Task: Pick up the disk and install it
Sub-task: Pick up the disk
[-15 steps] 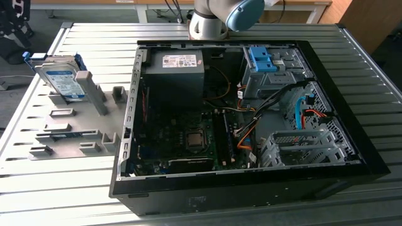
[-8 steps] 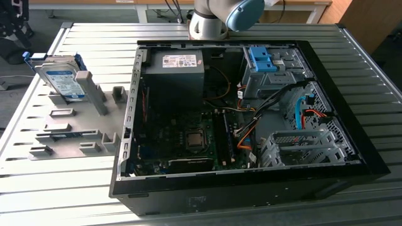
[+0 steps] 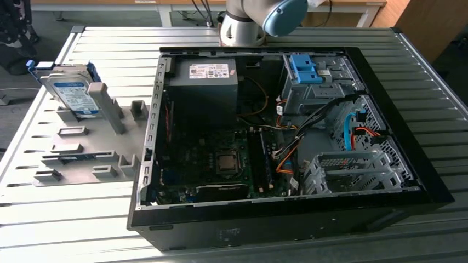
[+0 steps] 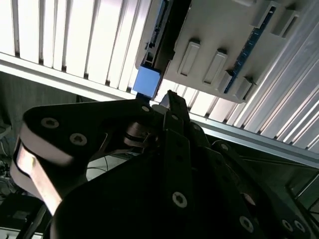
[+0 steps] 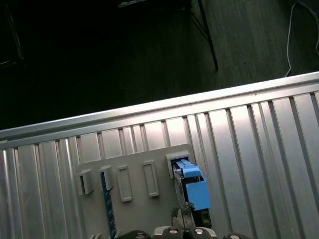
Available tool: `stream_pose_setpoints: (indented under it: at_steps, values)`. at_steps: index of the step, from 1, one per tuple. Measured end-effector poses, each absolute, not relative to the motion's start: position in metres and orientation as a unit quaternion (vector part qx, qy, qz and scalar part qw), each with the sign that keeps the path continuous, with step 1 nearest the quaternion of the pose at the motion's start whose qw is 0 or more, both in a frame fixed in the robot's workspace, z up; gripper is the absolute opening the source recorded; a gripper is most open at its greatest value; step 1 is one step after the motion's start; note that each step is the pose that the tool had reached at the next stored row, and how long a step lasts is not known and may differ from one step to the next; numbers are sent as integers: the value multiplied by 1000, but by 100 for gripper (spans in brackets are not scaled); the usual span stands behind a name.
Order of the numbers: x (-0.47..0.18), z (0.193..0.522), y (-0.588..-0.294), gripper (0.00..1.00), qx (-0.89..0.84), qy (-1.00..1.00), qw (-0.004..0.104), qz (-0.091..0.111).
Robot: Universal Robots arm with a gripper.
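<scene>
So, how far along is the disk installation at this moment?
Nothing looks done: the disk stands in the grey rack, outside the computer case. The gripper hangs over its blue tab, not touching it. Picking up and installing both remain.

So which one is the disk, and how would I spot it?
Find the big open black computer case on the slatted metal table. On the exterior view's left of it lies a grey holder plate, and the disk stands on edge at its far corner. It is the flat silver slab with a white-and-blue label; the light-blue bracket inside the case has none.
</scene>
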State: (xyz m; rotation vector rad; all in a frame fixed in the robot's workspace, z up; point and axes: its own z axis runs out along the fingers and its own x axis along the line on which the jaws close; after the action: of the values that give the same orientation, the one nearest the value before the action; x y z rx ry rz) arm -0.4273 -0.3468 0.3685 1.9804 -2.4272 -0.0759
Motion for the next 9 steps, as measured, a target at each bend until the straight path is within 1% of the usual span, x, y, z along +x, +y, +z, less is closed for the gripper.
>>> stream_pose_setpoints:
  at_steps: [4,9]
  values:
    - [-427,367,-335,11,632,-774,4,-24]
    - [-428,364,-335,11,657,-753,5,-24]
